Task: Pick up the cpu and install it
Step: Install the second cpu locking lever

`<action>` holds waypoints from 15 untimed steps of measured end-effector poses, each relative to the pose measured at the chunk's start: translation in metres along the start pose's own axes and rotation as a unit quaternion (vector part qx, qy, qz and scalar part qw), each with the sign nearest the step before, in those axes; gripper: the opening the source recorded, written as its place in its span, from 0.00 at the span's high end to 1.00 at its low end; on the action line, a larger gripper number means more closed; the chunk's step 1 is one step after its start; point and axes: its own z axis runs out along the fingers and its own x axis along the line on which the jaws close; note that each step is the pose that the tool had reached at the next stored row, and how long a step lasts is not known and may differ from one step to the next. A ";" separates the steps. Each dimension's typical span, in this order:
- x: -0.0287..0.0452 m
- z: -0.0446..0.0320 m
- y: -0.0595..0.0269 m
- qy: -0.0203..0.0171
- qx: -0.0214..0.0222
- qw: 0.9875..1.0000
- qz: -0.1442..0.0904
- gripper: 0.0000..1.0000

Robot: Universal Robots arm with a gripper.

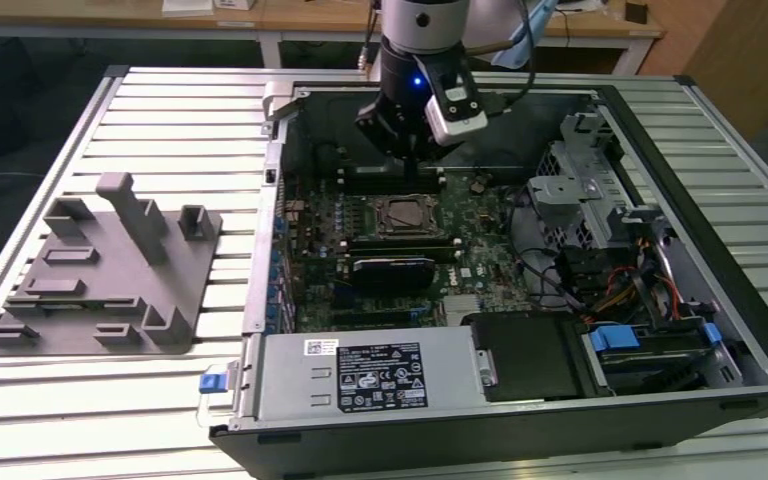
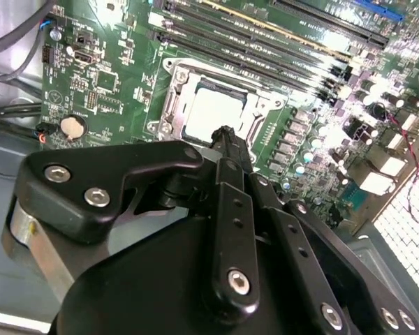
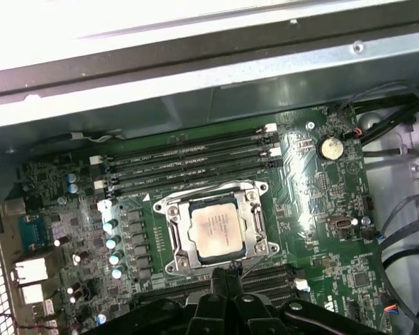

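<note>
**Cpu seated in the socket, my gripper just above it**

Nearest the lens in the second wrist view is my gripper (image 2: 225, 134), its black linkages and silver bolt heads spreading across the lower half of the frame. The two fingers come together at a narrow tip with no gap and nothing between them, so I read them as closed and empty. In the first wrist view the same tip rises from the bottom centre of the frame, just below the socket.

The cpu (image 3: 214, 231) lies flat inside the metal socket frame (image 3: 171, 237) on the green motherboard (image 3: 314, 209), at the centre of that picture. It is a small square with a pale silvery top, faint print on it, and rounded corners, sitting level within the frame. In the second wrist view it glares nearly white, just above my fingertips.

In the exterior view my arm hangs over the open computer case (image 1: 704, 330) at upper centre, above the socket. A gray holder block (image 1: 104, 270) rests on the slatted table (image 1: 171, 110) at the left of the frame, well apart from the case.
</note>
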 end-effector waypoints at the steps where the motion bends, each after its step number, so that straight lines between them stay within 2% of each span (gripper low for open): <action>1: -0.0001 0.0006 -0.0005 0.000 0.000 1.000 0.000 0.89; 15: -0.0028 0.0099 -0.0137 0.000 0.000 1.000 -0.002 0.89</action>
